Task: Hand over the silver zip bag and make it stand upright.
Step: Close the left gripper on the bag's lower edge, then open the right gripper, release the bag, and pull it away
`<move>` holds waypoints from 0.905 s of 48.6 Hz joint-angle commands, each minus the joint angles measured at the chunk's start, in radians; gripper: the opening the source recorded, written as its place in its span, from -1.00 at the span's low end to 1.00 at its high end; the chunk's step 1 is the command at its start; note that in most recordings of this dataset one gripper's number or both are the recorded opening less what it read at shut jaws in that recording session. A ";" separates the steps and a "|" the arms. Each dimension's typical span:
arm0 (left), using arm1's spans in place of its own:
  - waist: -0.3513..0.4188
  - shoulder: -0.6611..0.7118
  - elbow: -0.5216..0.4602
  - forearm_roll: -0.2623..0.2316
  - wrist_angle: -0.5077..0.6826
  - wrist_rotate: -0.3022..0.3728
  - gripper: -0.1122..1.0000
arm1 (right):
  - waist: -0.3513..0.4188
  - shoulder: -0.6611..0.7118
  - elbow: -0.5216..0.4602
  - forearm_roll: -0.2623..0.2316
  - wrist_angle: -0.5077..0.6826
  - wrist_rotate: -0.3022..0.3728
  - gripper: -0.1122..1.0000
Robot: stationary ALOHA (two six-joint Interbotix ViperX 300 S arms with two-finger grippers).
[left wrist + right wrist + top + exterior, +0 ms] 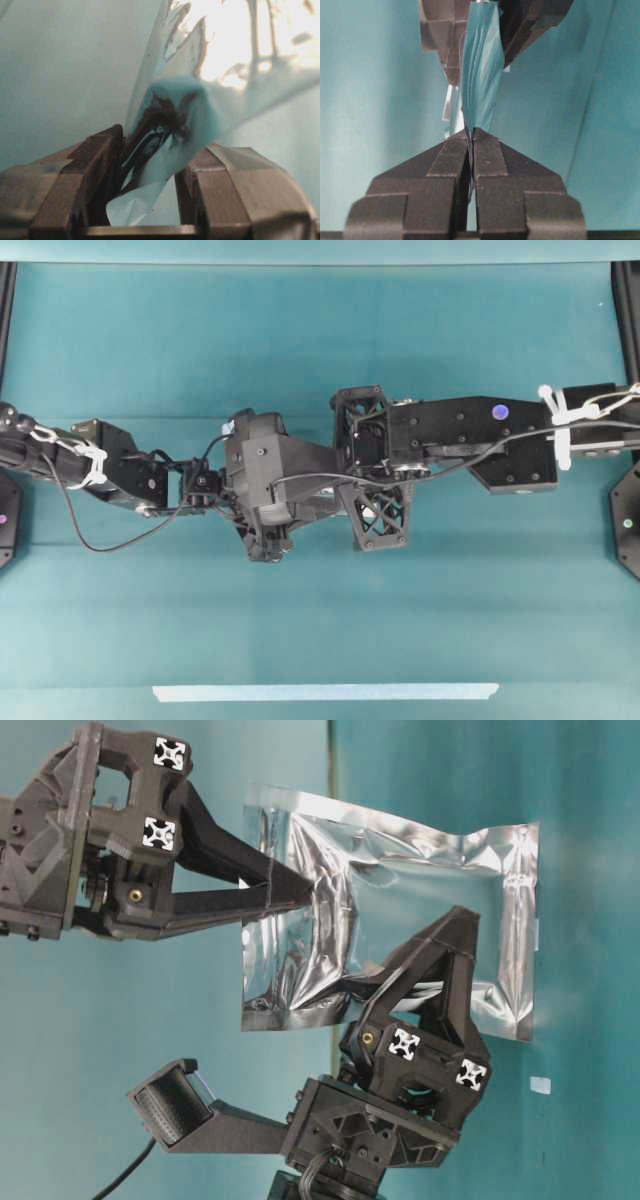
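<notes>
Table-level view shows you the silver zip bag [400, 920] held up in the air between both arms, clear of the counter [320, 330], its face turned flat toward that camera. Your right gripper [471, 131] has its fingers pressed together on one edge of the pouch, pinching the foil. Your left gripper [150, 170] reaches in from the opposite side with its fingers on either side of the bag's other edge; a gap shows beside the foil, so you cannot tell whether it grips yet. From overhead, both arms stretch level toward the counter's middle, wrists meeting there.
</notes>
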 commanded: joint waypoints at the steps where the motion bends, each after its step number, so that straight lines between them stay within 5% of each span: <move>1: 0.003 -0.003 -0.011 -0.002 0.000 0.000 -0.17 | 0.005 -0.011 -0.005 0.003 -0.005 -0.002 -0.78; 25: 0.003 -0.005 -0.006 -0.003 0.008 0.002 -0.17 | 0.005 -0.011 -0.005 0.005 -0.037 -0.006 -0.72; 29: 0.003 -0.005 -0.005 -0.002 0.008 0.002 -0.17 | 0.005 -0.011 -0.005 0.005 -0.037 -0.005 -0.44; 39: 0.003 -0.005 -0.005 -0.003 0.008 0.002 -0.27 | 0.005 -0.012 -0.005 0.002 -0.043 -0.003 0.62; 44: 0.003 -0.005 -0.005 -0.003 0.008 0.002 -0.31 | 0.005 -0.017 -0.005 -0.003 -0.055 -0.002 0.86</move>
